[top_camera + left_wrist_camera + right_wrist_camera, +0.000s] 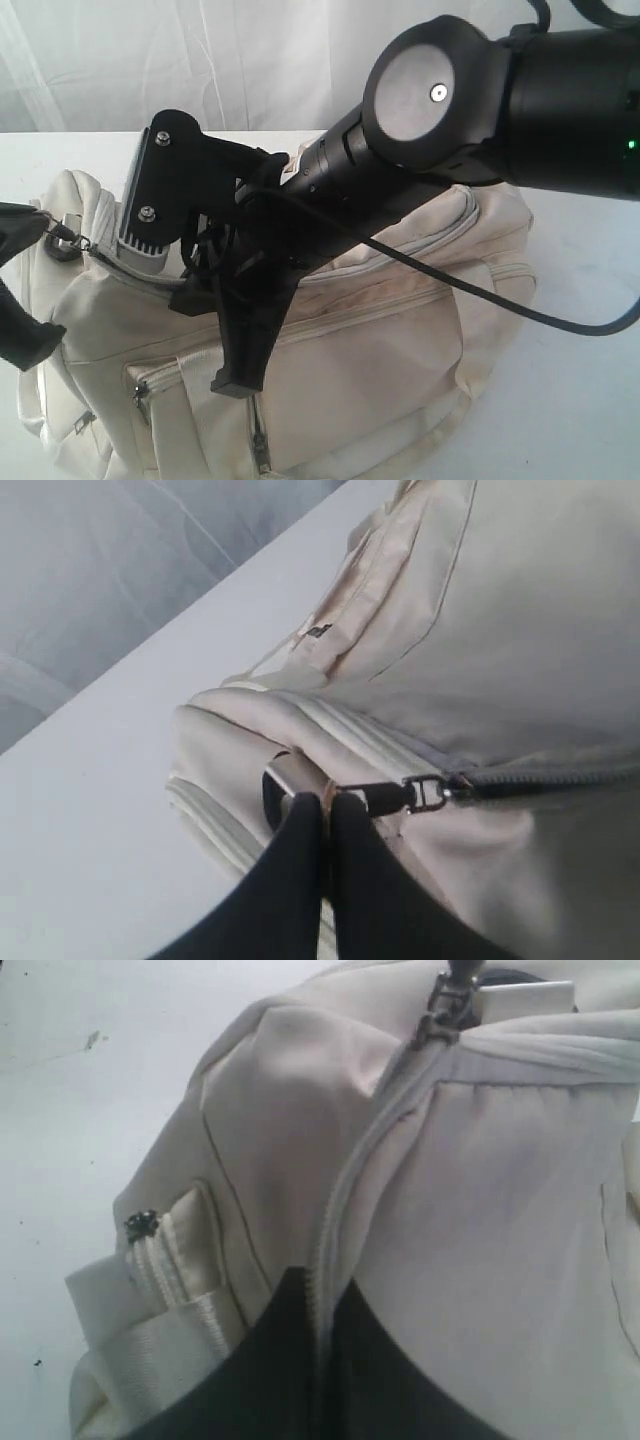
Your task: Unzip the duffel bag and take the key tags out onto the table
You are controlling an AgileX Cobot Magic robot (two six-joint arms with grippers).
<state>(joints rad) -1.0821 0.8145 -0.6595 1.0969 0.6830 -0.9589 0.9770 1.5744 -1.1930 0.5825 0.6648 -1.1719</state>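
Left pincer [327, 825] pinches the zipper pull [392, 798] on the duffel bag [500, 630].

Pale, softly lit white curtain [200, 60] with loose vertical folds as backdrop
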